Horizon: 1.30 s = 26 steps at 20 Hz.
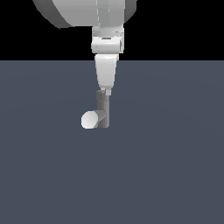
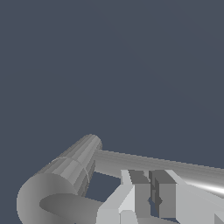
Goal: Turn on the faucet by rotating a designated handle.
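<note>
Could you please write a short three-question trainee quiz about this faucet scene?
1. True or false: in the exterior view, the faucet has its pale spout end on that view's left.
2. What is the gripper directly above: (a) the faucet's post, (b) bare floor?
3. In the wrist view, the two fingertips sit close to the long thin ____.

Key: 1 true; 2 a; 3 handle.
</note>
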{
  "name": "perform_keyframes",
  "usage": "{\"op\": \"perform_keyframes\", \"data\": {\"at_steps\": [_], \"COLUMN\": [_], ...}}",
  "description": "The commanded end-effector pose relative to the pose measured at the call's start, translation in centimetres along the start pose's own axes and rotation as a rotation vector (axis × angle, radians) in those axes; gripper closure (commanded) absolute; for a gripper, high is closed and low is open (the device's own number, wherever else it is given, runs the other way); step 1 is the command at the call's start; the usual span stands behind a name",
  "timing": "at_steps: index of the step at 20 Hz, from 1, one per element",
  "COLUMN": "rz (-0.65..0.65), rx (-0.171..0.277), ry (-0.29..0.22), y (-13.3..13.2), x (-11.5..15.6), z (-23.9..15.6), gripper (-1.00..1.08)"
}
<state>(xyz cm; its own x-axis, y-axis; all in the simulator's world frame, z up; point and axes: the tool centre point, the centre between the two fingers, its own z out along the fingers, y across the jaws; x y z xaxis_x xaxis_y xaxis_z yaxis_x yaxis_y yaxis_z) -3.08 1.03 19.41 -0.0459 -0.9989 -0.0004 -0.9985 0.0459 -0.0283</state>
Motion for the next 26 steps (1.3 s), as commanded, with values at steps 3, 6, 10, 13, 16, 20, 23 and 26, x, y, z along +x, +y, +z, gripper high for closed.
{"op": "perform_keyframes", "data": {"at_steps": [3,6,10,13,16,20,23,26], "rz": [-0.033,-0.035,0.006,-0.001,-0.008,-0.018,-0.025,-0.032], "rx": [-0.024,-0.028,-0.008,-0.012,-0.015,-0.02,-0.023,-0.027], "ry": [-0.001,0.0,-0.002,-0.002,-0.002,-0.001,-0.001,0.0], "y": [1.2,1.5,-0.2,-0.7,-1.3,-2.0,-2.4,-2.9], "x": [-4.4,-5.7,-3.9,-5.2,-6.5,-8.2,-9.4,-10.7], "z": [1.0,1.2,0.4,0.6,0.7,0.9,1.1,1.3], "gripper": [1.08,1.08,1.08,1.08,1.08,1.08,1.08,1.08]}}
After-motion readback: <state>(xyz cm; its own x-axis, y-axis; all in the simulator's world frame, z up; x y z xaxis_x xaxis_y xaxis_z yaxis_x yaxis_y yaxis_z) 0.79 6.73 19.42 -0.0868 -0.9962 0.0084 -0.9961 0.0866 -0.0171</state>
